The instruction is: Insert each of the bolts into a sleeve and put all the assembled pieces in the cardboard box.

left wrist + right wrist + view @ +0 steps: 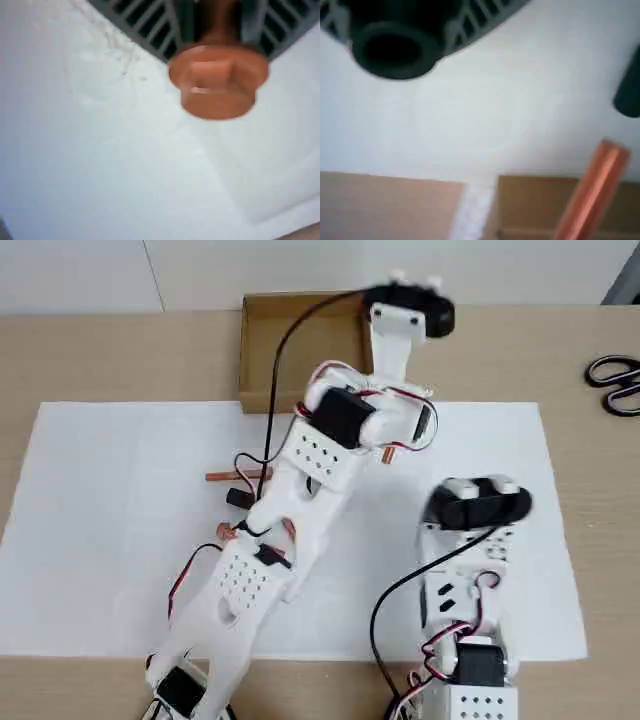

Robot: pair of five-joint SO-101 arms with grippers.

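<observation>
Orange bolt (218, 82) sits clamped in the left hand (218, 22), black sleeve (395, 70) in the right hand (395, 22); insertion seems next, needing shaft aligned with bore.

Bright, even light from overhead. Paper sheet (110, 540) is very bright white with no hard glare. Shadows on it are soft and faint, and none has a sharp edge. Table (100, 350) is evenly lit out to its edges. Bolt (217, 82) head shows a small pale highlight. Sleeve (392, 50) is flat black, its bore fully dark.
</observation>
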